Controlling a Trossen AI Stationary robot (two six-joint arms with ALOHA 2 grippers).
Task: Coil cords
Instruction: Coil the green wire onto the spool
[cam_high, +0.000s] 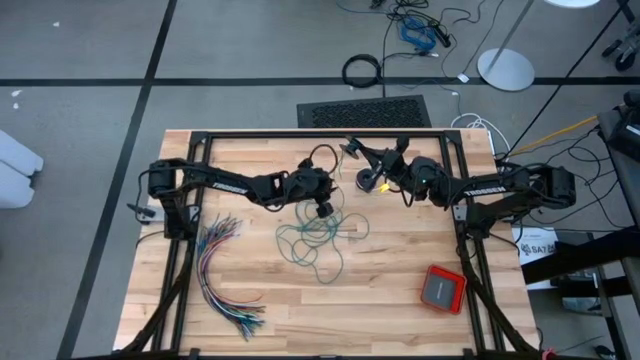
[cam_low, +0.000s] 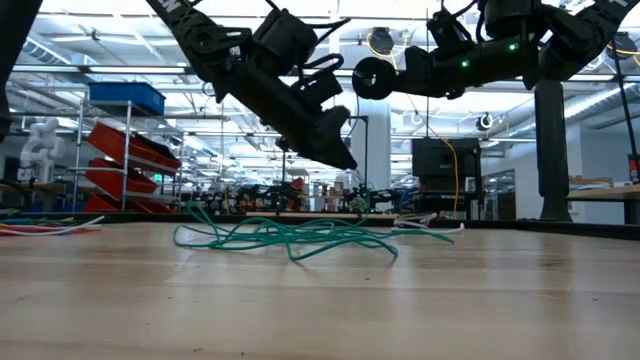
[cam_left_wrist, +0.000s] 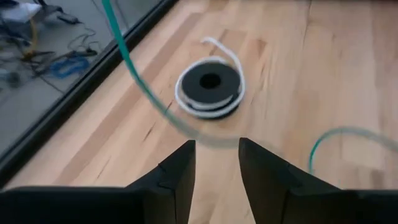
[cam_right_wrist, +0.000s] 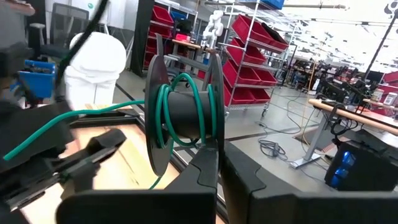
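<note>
The teal-green cord (cam_high: 315, 238) lies in a loose tangle on the middle of the wooden table (cam_high: 400, 300). One strand rises to a black spool (cam_right_wrist: 183, 115), where a few turns are wound on the core. My right gripper (cam_right_wrist: 219, 152) is shut on that spool, above the table's far middle (cam_high: 352, 150). My left gripper (cam_left_wrist: 216, 149) hangs open over the tangle (cam_high: 324, 208), slanting down. A teal strand (cam_left_wrist: 134, 68) crosses just beyond its fingertips. A second black spool wound with white cord (cam_left_wrist: 209, 87) lies flat on the table past it. My left gripper: I cannot tell whether its fingertips touch the teal strand in front of them. My right gripper pinches the rim of one spool flange (cam_right_wrist: 214, 134) between its two fingers, coming level from the table's right. The spool is clear of the table, its flanges upright and its axis level.
A fanned bundle of many-coloured wires (cam_high: 225, 280) lies at the near left. A red box (cam_high: 443, 288) sits at the near right. A black frame (cam_high: 300, 133) borders the table's far edge. Bare wood shows along the near edge.
</note>
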